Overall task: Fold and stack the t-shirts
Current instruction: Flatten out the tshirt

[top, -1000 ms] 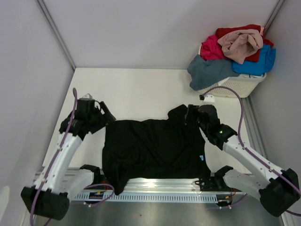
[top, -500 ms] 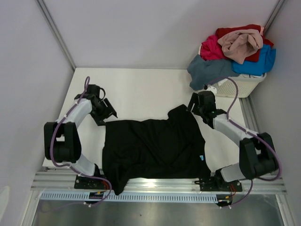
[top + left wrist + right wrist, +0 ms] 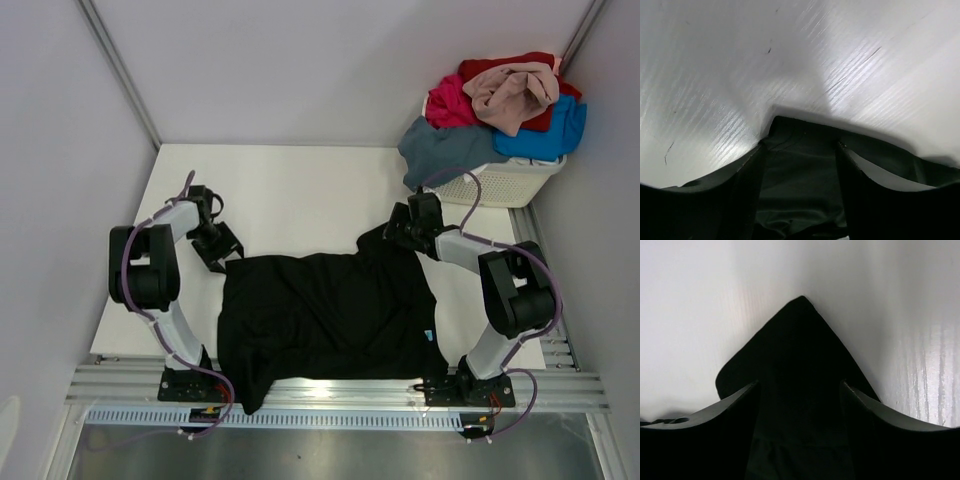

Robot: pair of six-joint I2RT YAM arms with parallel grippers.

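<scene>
Black t-shirt [image 3: 330, 315]: soft matte cloth, wrinkled, spread flat on table's near half
Left gripper [image 3: 800, 146]: fingers apart, straddling a cloth corner
Right gripper [image 3: 800, 383]: fingers apart, straddling a pointed fold
Table [image 3: 300, 185]: smooth, white, faintly ribbed; pale grey walls

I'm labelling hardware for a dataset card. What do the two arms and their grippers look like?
The left arm and right arm both have white links with black joints and bases. A thin purple cable loops along each. The gripper fingers are black and wedge-shaped.
</scene>
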